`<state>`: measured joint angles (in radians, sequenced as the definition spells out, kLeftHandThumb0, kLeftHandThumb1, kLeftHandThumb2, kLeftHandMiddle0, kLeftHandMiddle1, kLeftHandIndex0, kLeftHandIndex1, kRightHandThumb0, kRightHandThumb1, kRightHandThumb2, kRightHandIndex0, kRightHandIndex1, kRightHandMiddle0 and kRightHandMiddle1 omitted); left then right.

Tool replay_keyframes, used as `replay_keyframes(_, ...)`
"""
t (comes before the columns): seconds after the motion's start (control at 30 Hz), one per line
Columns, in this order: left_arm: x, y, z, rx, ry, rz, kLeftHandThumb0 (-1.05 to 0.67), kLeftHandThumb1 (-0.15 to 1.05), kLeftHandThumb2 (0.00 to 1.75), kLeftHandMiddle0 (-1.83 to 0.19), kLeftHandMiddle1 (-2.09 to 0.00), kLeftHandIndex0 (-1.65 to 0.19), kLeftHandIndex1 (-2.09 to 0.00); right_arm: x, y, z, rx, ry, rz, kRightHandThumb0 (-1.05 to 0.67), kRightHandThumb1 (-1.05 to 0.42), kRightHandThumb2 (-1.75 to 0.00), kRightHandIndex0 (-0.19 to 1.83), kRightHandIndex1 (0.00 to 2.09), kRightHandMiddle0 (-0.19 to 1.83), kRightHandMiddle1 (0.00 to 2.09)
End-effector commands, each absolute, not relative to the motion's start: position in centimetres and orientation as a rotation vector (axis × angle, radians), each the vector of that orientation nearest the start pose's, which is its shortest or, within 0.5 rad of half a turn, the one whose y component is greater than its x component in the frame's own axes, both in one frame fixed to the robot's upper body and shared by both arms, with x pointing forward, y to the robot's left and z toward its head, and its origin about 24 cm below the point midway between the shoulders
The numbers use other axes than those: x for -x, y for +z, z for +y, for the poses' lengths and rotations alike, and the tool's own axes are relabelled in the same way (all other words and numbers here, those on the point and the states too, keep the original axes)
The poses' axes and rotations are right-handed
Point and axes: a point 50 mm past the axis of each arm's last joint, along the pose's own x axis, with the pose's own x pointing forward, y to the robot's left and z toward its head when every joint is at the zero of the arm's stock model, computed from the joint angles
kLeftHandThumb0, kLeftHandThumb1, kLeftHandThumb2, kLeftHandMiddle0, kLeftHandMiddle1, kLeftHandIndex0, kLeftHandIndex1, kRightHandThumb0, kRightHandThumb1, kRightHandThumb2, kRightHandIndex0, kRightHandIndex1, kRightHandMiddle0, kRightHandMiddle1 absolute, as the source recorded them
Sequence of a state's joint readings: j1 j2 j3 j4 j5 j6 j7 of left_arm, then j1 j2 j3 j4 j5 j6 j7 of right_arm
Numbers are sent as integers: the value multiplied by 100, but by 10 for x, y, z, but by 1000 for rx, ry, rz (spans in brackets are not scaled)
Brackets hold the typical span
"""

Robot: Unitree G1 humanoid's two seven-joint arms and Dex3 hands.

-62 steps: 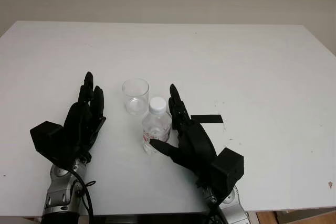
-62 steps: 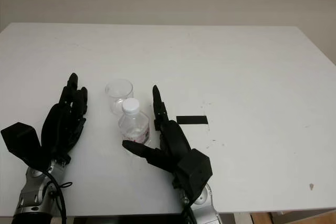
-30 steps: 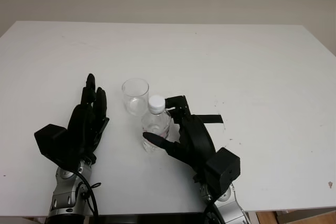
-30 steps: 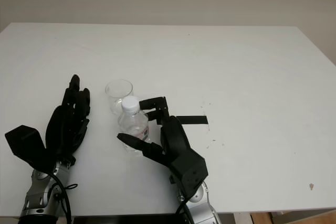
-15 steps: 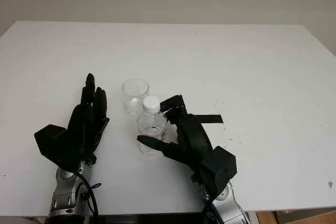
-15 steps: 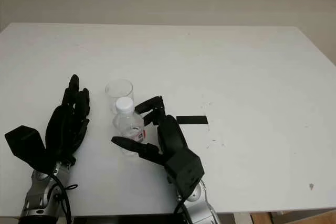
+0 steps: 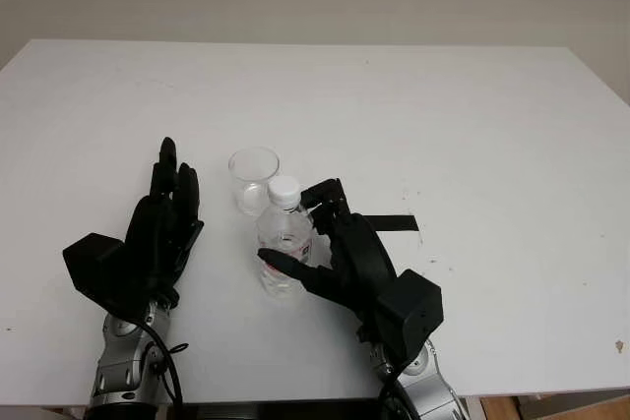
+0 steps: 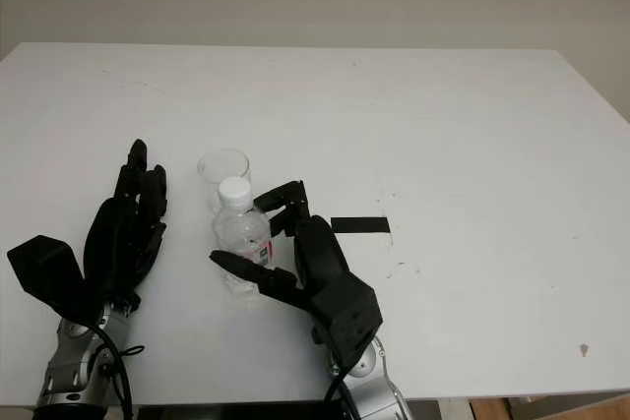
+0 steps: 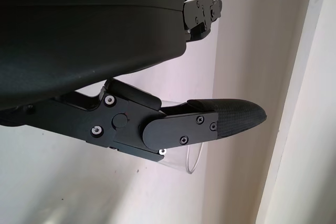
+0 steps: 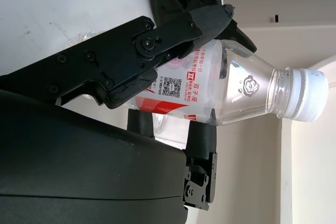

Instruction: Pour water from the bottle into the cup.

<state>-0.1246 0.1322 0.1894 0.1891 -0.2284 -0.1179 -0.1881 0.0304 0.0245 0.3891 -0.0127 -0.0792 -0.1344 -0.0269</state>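
Observation:
A small clear water bottle (image 7: 283, 241) with a white cap and a red-and-white label (image 10: 184, 90) stands upright on the white table (image 7: 413, 115). My right hand (image 7: 315, 243) is shut on the bottle, thumb across its front and fingers curled behind it. An empty clear plastic cup (image 7: 254, 180) stands just behind the bottle to the left, nearly touching it. My left hand (image 7: 162, 218) is open to the left of the cup, a short gap away; the cup's rim (image 9: 191, 158) shows past its finger in the left wrist view.
A short strip of black tape (image 7: 392, 222) lies on the table right of the right hand. The table's front edge runs just behind both wrists.
The right hand's fingers have curled round the bottle and closed on it. The bottle has shifted slightly left, towards the cup. The left hand has barely moved.

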Motion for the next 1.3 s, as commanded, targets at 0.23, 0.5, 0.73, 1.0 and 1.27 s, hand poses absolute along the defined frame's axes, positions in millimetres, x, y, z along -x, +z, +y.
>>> replay_keyframes(0.23, -275, 54, 213, 87, -12, -106, -75, 105, 52, 16, -6, 16, -6, -234, 63, -38, -60, 321, -165, -45, -105, -57, 183, 209, 183, 209)
replay_keyframes(0.5, -276, 56, 213, 83, -17, -104, -76, 105, 52, 15, -6, 16, -6, -244, 77, -48, -22, 265, -241, -45, -105, -58, 183, 209, 180, 209)
replay_keyframes(0.73, -278, 56, 212, 86, -23, -104, -76, 105, 51, 16, -5, 16, -6, -261, 96, -65, 48, 230, -328, -43, -105, -61, 183, 209, 171, 209)
replay_keyframes(1.0, -279, 57, 212, 83, -24, -105, -76, 105, 52, 16, -5, 16, -6, -289, 115, -88, 157, 166, -436, -39, -105, -56, 183, 209, 164, 209)
replay_keyframes(1.27, -278, 56, 211, 89, -23, -104, -76, 105, 52, 16, -5, 16, -5, -317, 134, -108, 341, 108, -532, -38, -105, -46, 162, 209, 119, 209)
